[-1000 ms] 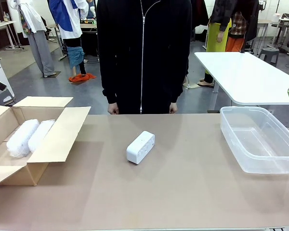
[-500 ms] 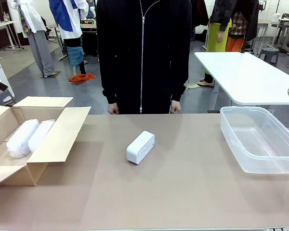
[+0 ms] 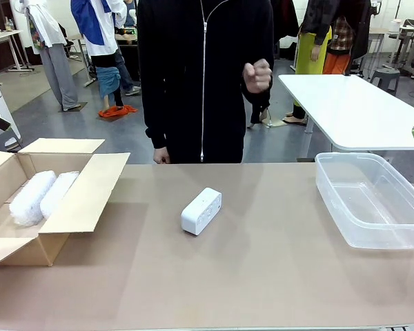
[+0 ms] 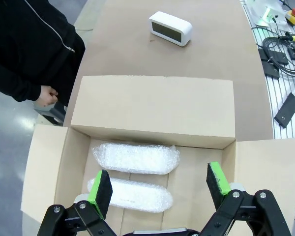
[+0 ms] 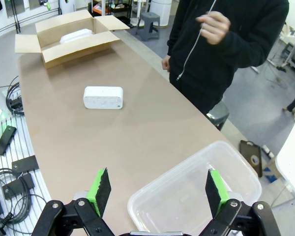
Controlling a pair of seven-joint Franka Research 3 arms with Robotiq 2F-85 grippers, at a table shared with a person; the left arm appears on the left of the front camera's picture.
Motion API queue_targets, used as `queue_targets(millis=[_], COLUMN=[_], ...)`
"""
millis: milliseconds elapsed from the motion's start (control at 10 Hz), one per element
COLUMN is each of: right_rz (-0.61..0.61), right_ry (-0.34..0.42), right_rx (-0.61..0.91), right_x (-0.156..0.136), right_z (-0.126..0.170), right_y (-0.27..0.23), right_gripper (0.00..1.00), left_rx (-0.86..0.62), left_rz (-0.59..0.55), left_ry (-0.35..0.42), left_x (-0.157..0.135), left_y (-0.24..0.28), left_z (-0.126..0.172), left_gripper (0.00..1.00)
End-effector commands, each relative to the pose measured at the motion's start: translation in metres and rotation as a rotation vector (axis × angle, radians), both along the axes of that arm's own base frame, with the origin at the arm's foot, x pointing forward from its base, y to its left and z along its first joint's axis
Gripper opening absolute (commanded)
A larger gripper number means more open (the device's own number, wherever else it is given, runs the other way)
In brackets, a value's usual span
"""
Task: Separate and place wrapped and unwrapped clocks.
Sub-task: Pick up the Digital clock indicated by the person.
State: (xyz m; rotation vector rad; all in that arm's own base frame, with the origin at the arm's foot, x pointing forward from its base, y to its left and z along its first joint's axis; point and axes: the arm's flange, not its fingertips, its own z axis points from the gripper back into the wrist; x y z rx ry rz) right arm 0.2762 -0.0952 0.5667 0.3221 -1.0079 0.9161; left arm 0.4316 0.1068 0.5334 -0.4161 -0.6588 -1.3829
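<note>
A bare white clock (image 3: 201, 210) lies on the brown table near its middle; it also shows in the left wrist view (image 4: 170, 28) and the right wrist view (image 5: 103, 97). Two bubble-wrapped clocks (image 3: 41, 196) lie side by side inside the open cardboard box (image 3: 90, 189) at the left. My left gripper (image 4: 160, 184) hangs open above that box, over the wrapped clocks (image 4: 135, 157). Over the clear plastic tub (image 5: 206, 172) at the right, my right gripper (image 5: 157, 186) stands open with nothing between its fingers.
A person in black stands at the far edge, one fist (image 3: 257, 75) raised to chest height, the other hand (image 3: 162, 156) low by the table. The tub (image 3: 369, 200) holds nothing. Cables and small black parts (image 5: 10, 162) lie off the table's near side.
The person has lifted one hand from the table edge up to chest height, closed in a fist. The clocks and both grippers have not moved.
</note>
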Motion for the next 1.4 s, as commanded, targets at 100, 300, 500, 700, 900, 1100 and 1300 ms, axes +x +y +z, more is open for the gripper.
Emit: queue_targets(millis=[100,300,500,700,900,1100,1300], right_rz=[0.025,0.025,0.025,0.025,0.025,0.025,0.025], right_ry=[-0.010,-0.010,-0.010,-0.010,-0.010,-0.010,-0.010], right_rx=[0.019,0.019,0.019,0.019,0.019,0.019,0.019], right_x=[0.0025,0.0025,0.0025,0.0025,0.0025,0.0025,0.0025], right_z=[-0.0012,-0.0012,-0.0012,-0.0012,-0.0012,-0.0012,-0.0012], right_y=[0.0007,0.0007,0.0007,0.0007,0.0007,0.0007,0.0007], right_gripper=[1.00,1.00,1.00,1.00,1.00,1.00,1.00], left_rx=[-0.009,-0.009,-0.009,-0.009,-0.009,-0.009,-0.009], left_rz=[-0.008,-0.008,-0.008,-0.008,-0.008,-0.008,-0.008], left_ry=[-0.006,-0.006,-0.006,-0.006,-0.006,-0.006,-0.006], left_x=[0.0002,0.0002,0.0002,0.0002,0.0002,0.0002,0.0002], left_y=[0.0003,0.0003,0.0003,0.0003,0.0003,0.0003,0.0003], left_z=[0.0006,0.0006,0.0006,0.0006,0.0006,0.0006,0.0006], left_gripper=[1.00,1.00,1.00,1.00,1.00,1.00,1.00])
